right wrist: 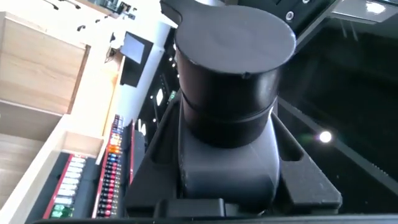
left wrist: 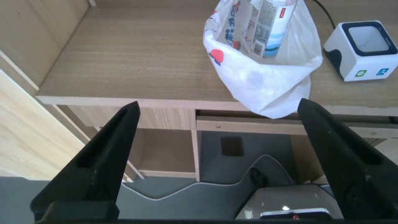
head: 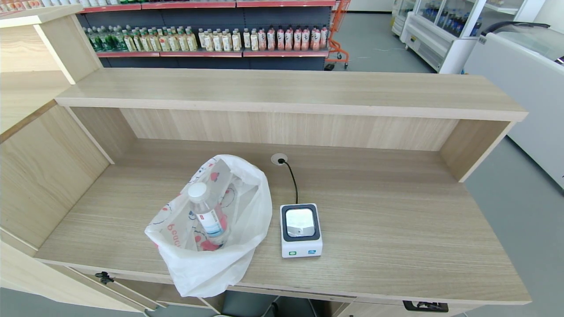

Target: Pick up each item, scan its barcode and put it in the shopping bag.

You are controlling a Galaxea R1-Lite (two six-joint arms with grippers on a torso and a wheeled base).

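Bottle (head: pixel 207 215) stands tilted, cap up, inside the white shopping bag (head: pixel 220 264), which sits left of centre on the counter (head: pixel 396 229) with its bottom sagging over the near edge. The scanner (head: pixel 301 230) is just right of the bag, near the near edge, and its cable (head: pixel 293 180) runs far to a hole; bare counter spreads wide to the right and narrower to the left, boxed by side panels and a far back wall. Left gripper (left wrist: pixel 217 109) hangs above counter height, out past the near edge in front of the bag, fingers spread wide, holding nothing; right gripper (right wrist: pixel 227 205) state: cannot tell.
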